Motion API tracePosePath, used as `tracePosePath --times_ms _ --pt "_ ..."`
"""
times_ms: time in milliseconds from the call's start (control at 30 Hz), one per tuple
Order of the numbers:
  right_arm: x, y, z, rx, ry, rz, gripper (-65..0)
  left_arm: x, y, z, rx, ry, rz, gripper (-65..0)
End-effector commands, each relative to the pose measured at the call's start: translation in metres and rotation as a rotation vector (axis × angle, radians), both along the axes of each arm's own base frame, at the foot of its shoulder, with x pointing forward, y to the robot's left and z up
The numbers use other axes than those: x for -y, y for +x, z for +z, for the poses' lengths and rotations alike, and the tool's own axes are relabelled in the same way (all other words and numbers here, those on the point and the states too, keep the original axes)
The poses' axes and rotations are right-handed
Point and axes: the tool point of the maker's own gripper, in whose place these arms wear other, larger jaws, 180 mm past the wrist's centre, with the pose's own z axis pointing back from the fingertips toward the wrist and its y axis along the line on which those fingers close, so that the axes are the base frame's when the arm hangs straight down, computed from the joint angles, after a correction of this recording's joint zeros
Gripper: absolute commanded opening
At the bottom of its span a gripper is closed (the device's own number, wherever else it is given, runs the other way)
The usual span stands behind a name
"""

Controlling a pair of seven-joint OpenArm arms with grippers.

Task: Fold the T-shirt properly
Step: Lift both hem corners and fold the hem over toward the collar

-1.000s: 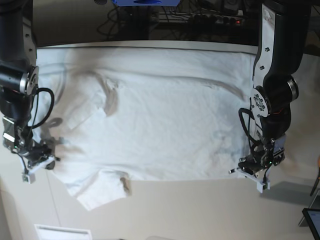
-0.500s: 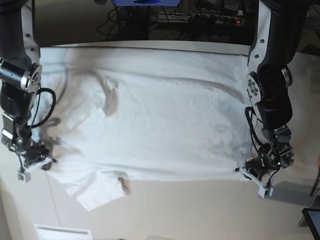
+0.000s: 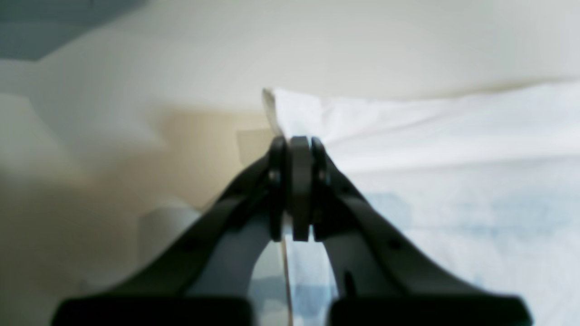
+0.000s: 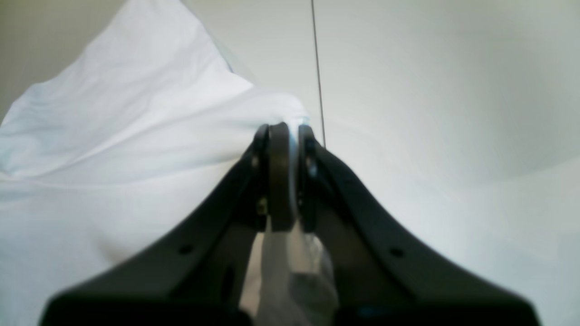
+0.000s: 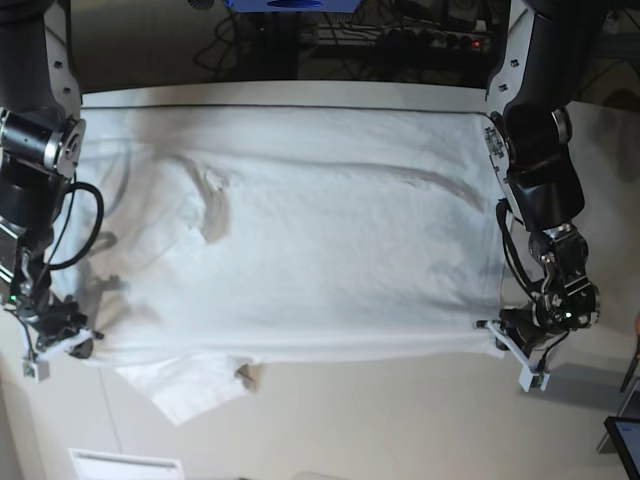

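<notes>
I see left end effector (image 3: 299, 149) and right end effector (image 4: 283, 136) each pinching a T-shirt (image 5: 330, 260) corner, fabric stretched between them over the bench (image 5: 400, 420).

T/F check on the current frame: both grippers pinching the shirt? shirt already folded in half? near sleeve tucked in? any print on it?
1. Both grippers are shut on fabric. True: the left gripper and the right gripper each pinch an edge of the T-shirt.
2. The T-shirt is already folded in half. False: it lies spread wide across the table, its near edge stretched between the grippers.
3. The near sleeve is tucked under the body. False: it sticks out past the near edge.
4. The T-shirt shows no print. True: plain white.
</notes>
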Motion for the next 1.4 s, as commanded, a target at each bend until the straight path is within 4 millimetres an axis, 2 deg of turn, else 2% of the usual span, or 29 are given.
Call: tracePosePath --times_ms 0,100,200,467,633,867,1167,1367 --pt "0.020 0.014 0.035 0.085 -0.028 -0.033 -65.0 -0.011 0.011 0.028 0.069 0.037 0.013 -65.0" --pt "0.019 0.012 0.036 0.068 -0.040 -0.021 -65.0 -0.011 0.005 0.032 0.070 0.067 0.007 -65.0" --pt "0.019 0.009 0.038 0.066 -0.053 -0.014 -65.0 -0.001 -0.002 0.035 0.065 0.088 -0.027 -65.0" --pt "0.019 -0.001 0.041 0.042 -0.100 0.013 -65.0 -0.004 -0.021 0.052 0.064 0.175 -0.041 -65.0" --pt "0.030 -0.014 0.048 0.015 -0.114 -0.006 -65.0 -0.005 -0.037 0.051 0.043 0.219 -0.048 -65.0" --pt "0.032 -0.028 0.049 -0.020 -0.152 0.005 -65.0 0.001 -0.063 0.045 0.004 0.264 -0.059 -65.0" --pt "0.032 -0.052 0.022 -0.094 -0.160 0.014 -65.0 0.015 -0.099 0.040 -0.034 0.307 -0.074 -65.0" --pt "0.031 -0.068 0.003 -0.134 -0.159 0.017 -65.0 0.012 -0.115 0.021 -0.086 0.311 -0.081 -65.0"
